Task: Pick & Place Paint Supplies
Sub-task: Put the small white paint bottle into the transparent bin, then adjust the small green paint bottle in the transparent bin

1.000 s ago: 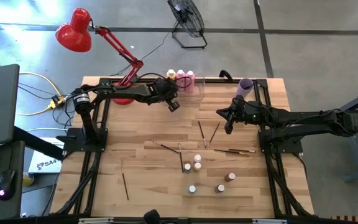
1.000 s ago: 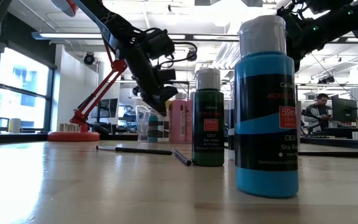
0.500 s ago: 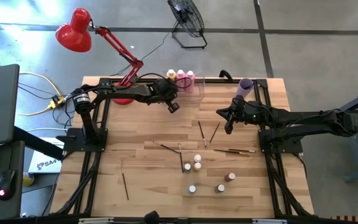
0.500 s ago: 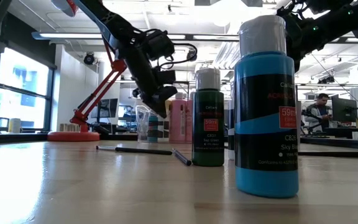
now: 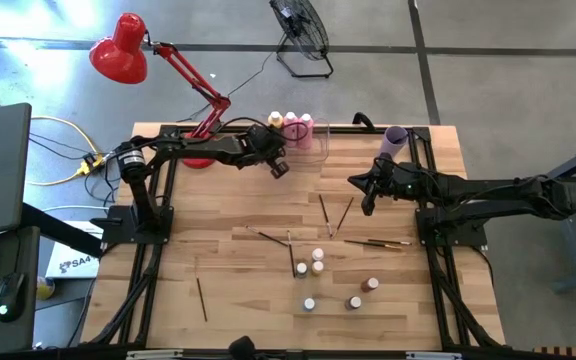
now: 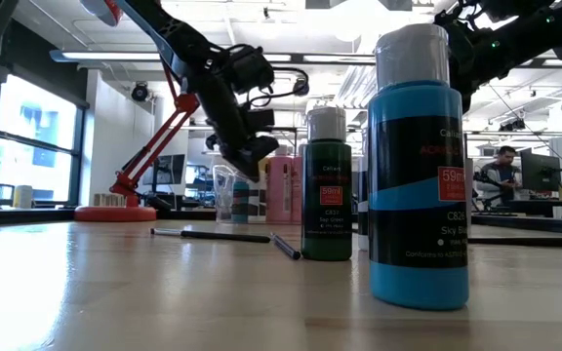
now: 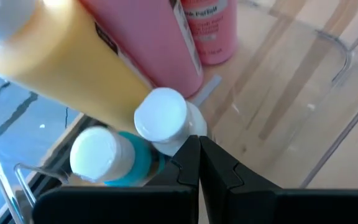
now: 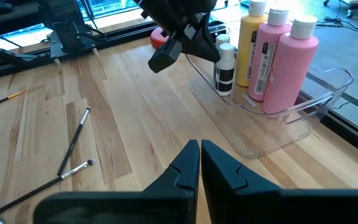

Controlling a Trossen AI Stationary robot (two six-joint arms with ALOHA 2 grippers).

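The left arm reaches along the far edge of the counter [image 5: 218, 230], and its gripper [image 5: 279, 168] hangs just beside the clear bin [image 5: 320, 140], fingers pressed together and holding nothing. The right arm stretches in from the right side; its gripper [image 5: 366, 196] sits above the counter's far middle, fingers also together and empty.

In the left wrist view the gripper's own fingers cover the lower parts of two small white-capped bottles [image 7: 160, 115] in the bin, and the yellow bottle [image 7: 61, 68] and pink bottles [image 7: 191, 37] are cut off at the frame edge. In the low view a blue bottle [image 6: 418, 175] and a green bottle [image 6: 327, 185] stand close to the lens and block much of the counter behind them.

The three tall bottles [image 5: 290, 126] stand in the bin, just beyond the left gripper. Thin brushes [image 5: 333, 215] lie scattered mid-counter, near and in front of the right gripper, with one more brush [image 5: 201, 298] well apart toward the near left. Six tiny bottles [image 5: 317, 262] stand in a loose group near the front, well apart from both grippers.
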